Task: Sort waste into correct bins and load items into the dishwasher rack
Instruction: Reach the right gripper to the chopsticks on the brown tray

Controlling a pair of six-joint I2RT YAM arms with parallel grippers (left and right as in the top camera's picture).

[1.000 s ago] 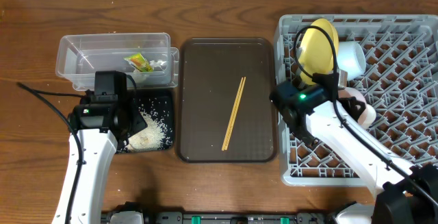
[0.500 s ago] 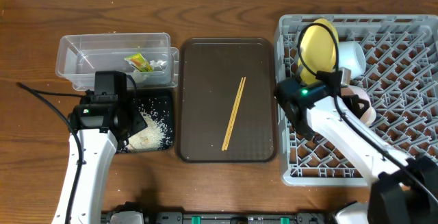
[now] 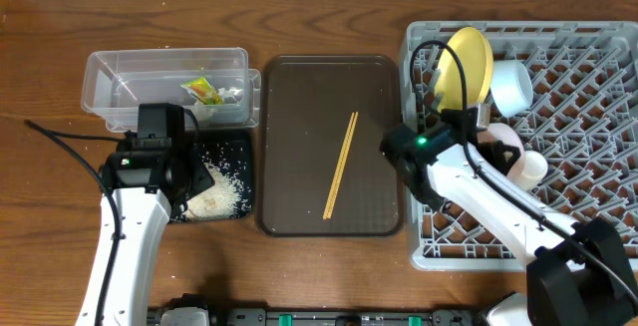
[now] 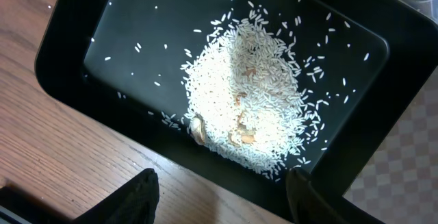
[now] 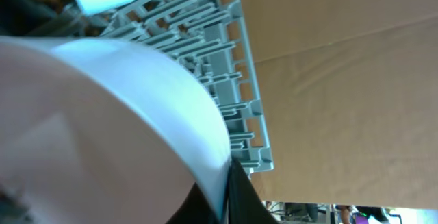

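Observation:
My right gripper point(image 3: 495, 145) is shut on the rim of a pale bowl point(image 5: 102, 114), white to light blue, and holds it over the grey dishwasher rack point(image 3: 578, 57). The bowl also shows in the overhead view point(image 3: 525, 163). A yellow plate point(image 3: 465, 65) stands upright in the rack beside another white bowl point(image 3: 511, 85). My left gripper point(image 4: 226, 198) is open and empty above the near edge of the black tray point(image 4: 82, 39), which holds a heap of rice point(image 4: 246, 101). The snack wrapper point(image 3: 202, 91) lies in the clear tub point(image 3: 120, 72). Two chopsticks point(image 3: 340, 164) lie on the brown tray. I cannot make out the green cup.
The dark brown serving tray point(image 3: 299, 97) sits between the bins and the rack. The black tray point(image 3: 237, 147) lies just in front of the clear tub. A black cable point(image 3: 60, 142) trails left of the left arm. Bare wooden table runs along the front.
My right arm's elbow has swung left toward the brown tray and the held bowl has shifted slightly in the rack. The left arm has not moved.

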